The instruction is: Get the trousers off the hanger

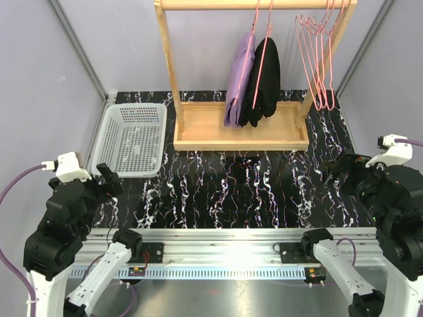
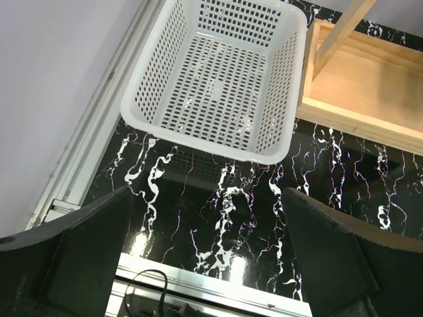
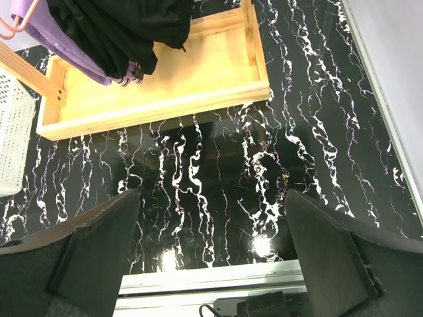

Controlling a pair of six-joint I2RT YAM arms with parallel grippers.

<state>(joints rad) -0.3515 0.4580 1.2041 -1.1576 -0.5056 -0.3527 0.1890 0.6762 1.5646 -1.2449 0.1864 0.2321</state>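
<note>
Purple trousers [image 1: 238, 82]: draped on hanger [image 1: 254, 32] on rack [image 1: 168, 59] rail; long axis vertical, ends pointing down, just above rack base.
Black trousers [image 1: 266, 76]: hung likewise, touching purple pair's right side.
Spare hangers [image 1: 320, 59]: rail's right end.
Basket [image 1: 135, 107]: white, left of rack, on table [image 1: 231, 191].
Left gripper [image 2: 206, 198]: jaws wide, nothing held, near basket.
Right gripper [image 3: 213, 195]: jaws wide, nothing held, over table.

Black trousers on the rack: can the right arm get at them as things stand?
Probably yes. The black trousers hang on the right of the lilac trousers, the table between them and the right arm is bare, and its jaws stand open. Empty hangers hang further right.
</note>
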